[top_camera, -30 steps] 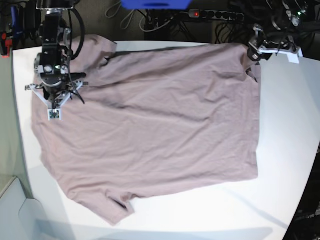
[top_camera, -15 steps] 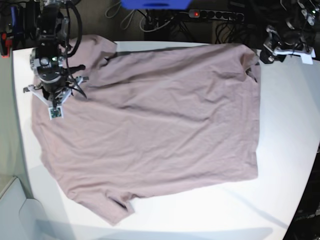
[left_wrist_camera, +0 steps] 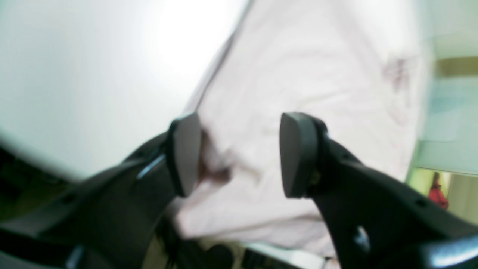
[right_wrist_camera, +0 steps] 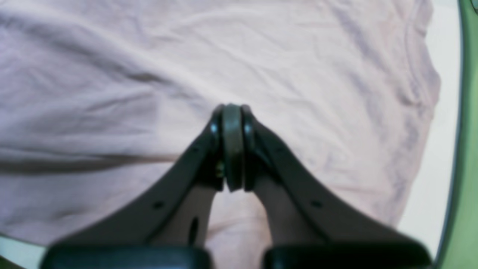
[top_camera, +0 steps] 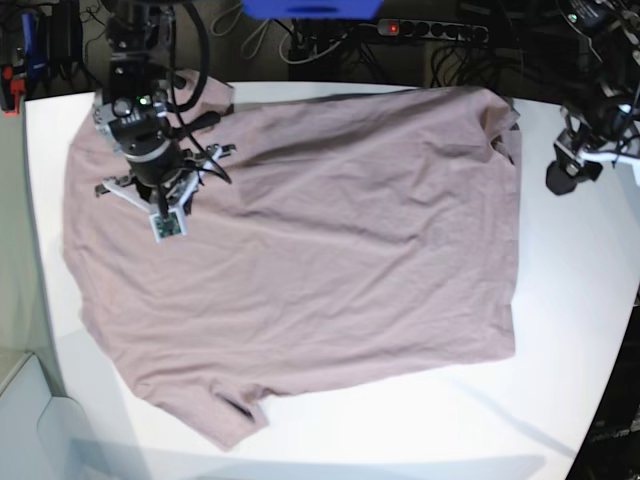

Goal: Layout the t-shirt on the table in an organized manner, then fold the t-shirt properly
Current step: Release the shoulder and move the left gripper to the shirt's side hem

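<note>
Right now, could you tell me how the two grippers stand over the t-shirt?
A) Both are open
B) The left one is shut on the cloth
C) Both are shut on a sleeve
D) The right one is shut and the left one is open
D: the right gripper has its pads pressed together above the t-shirt, while the left gripper shows a clear gap between its pads, holding nothing.

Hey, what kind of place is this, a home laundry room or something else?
More likely a robotics lab or test bench than a home. Two robot arms work over a bare white table with one t-shirt on it, and a power strip and tangled cables lie behind it.
</note>
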Controlling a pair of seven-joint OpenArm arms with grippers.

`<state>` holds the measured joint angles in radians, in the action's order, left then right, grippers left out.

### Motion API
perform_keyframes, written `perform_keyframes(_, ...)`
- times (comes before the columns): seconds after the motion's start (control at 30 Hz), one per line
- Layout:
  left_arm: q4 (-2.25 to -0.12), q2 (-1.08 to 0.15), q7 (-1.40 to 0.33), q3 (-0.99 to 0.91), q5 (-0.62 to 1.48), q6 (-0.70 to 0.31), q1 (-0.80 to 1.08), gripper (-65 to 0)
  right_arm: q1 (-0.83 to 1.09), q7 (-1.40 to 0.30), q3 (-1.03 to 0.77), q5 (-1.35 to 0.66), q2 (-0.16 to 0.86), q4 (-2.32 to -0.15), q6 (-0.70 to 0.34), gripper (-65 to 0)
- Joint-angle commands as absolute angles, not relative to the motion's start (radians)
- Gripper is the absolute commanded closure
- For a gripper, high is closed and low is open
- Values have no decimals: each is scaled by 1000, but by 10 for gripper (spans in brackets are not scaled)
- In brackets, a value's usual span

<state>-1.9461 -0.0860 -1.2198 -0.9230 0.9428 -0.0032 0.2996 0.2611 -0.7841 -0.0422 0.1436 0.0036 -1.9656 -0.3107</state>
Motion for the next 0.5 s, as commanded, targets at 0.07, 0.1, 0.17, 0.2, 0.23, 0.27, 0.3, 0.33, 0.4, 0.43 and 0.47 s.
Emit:
perform_keyframes(0.07, -1913, -119, -1214, -903, 963, 13, 151, -333, 283, -766, -42, 145, 7, -1985, -309, 0)
perform_keyframes(0.1, -1876, -122, -1214, -874, 928, 13, 93, -329, 286, -766, -44, 145, 7, -1985, -309, 0)
perform_keyframes(0.17, -1779, -130, -1213, -796, 839, 13, -10, -290, 295, -766, -45, 147, 13, -1986, -309, 0)
perform_keyframes(0.2, -1718, -134, -1210, -754, 783, 13, -64, -251, 312, -766, -45, 147, 25, -1986, -309, 0)
perform_keyframes(0.23, -1658, -134, -1210, -716, 737, 13, -111, -210, 325, -765, -41, 147, 38, -1986, -309, 0)
perform_keyframes(0.27, -1578, -133, -1210, -671, 685, 5, -166, -157, 335, -762, -39, 147, 47, -1986, -309, 0)
perform_keyframes(0.3, -1501, -131, -1207, -634, 650, 4, -223, -109, 341, -762, -41, 147, 58, -1988, -309, 0)
perform_keyframes(0.33, -1423, -130, -1185, -601, 615, 4, -275, -66, 343, -760, -44, 147, 67, -1986, -309, 0)
perform_keyframes(0.4, -1280, -130, -1118, -529, 567, 5, -361, 0, 344, -760, -45, 147, 94, -1986, -309, 0)
perform_keyframes(0.43, -1219, -130, -1069, -496, 542, 8, -392, 0, 346, -760, -45, 147, 111, -1988, -309, 0)
perform_keyframes(0.47, -1159, -133, -1007, -464, 516, 8, -420, -5, 346, -760, -47, 147, 125, -1988, -309, 0)
